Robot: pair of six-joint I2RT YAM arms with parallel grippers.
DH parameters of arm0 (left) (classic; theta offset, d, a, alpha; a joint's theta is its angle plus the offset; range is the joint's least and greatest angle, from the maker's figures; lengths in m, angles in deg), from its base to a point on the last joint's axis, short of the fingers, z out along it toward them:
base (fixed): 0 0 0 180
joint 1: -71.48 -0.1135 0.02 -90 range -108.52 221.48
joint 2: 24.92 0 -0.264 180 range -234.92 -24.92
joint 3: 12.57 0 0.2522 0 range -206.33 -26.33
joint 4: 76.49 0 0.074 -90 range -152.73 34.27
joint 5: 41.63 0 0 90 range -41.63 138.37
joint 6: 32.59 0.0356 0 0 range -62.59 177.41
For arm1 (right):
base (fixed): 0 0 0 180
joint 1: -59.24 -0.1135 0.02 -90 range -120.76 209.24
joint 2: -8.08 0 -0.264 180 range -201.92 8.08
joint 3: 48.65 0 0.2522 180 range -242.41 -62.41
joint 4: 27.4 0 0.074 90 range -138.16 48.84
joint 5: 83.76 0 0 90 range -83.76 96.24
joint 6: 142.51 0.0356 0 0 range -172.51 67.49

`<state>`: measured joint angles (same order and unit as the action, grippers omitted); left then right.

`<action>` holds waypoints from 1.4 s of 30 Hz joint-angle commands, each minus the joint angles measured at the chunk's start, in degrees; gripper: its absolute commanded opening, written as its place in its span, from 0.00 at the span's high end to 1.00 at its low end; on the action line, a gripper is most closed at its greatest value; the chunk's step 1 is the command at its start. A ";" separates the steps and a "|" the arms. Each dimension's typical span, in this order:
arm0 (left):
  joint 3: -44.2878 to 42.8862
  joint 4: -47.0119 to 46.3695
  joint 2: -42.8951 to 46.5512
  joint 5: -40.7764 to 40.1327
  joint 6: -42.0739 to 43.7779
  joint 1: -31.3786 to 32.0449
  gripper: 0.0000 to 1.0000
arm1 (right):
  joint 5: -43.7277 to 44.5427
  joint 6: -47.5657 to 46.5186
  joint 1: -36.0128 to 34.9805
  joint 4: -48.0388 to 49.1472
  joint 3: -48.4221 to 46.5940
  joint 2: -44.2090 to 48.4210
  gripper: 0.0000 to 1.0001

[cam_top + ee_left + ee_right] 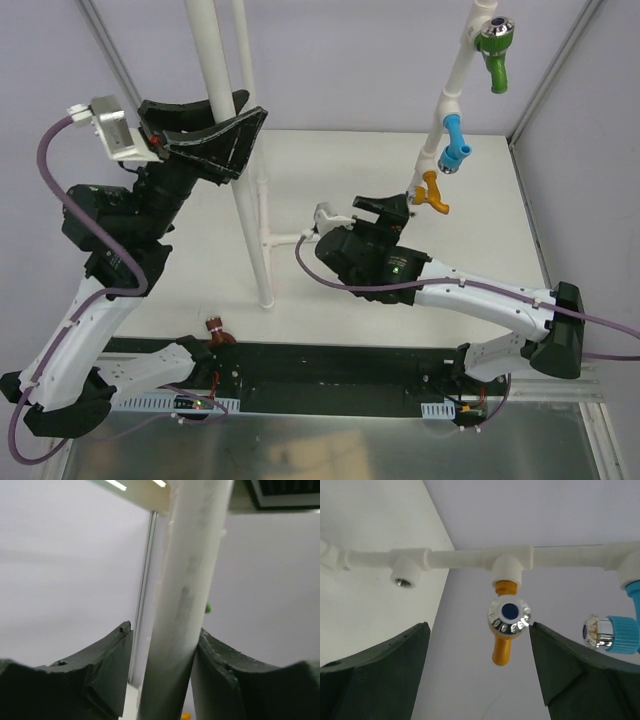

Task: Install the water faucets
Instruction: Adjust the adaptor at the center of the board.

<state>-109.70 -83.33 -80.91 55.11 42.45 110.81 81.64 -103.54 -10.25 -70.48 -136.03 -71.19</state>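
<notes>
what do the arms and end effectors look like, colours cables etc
The left arm and right arm share white shell links with black joint housings, and a purple-grey cable loops along each. The left end effector and right end effector are matte black with two broad, wedge-shaped fingers. A white camera block sits at the left wrist; a green light shows on the right.

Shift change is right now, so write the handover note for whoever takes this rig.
Left gripper: open, loosely around the upright white pipe, with a gap on one side.
Right gripper: open, jaws just short of the orange faucet, not clamped.
Done: green faucet, blue faucet and the orange faucet sit in their pipe fittings. Whether the orange one is fully tight cannot be told.
Left: brown faucet lies by the left arm's base. One empty socket waits beside the orange one.
</notes>
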 commanded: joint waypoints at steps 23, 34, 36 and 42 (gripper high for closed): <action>8.58 23.68 2.37 -3.67 -6.22 -3.74 0.27 | -29.52 75.63 0.15 0.58 12.01 10.71 0.13; 12.09 24.64 5.36 -4.19 -5.96 -3.74 0.22 | -30.22 75.02 0.15 2.42 13.77 11.50 0.12; 12.79 25.78 6.76 -4.46 -5.69 -3.74 0.23 | -30.83 75.28 0.06 3.04 14.65 12.11 0.13; 16.66 27.10 9.23 -3.05 -7.53 -3.74 0.36 | -31.98 76.95 0.15 4.80 17.98 14.31 0.13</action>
<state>-95.43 -56.03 -72.67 51.83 36.76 107.40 50.18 -28.72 -10.21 -68.49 -119.64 -59.82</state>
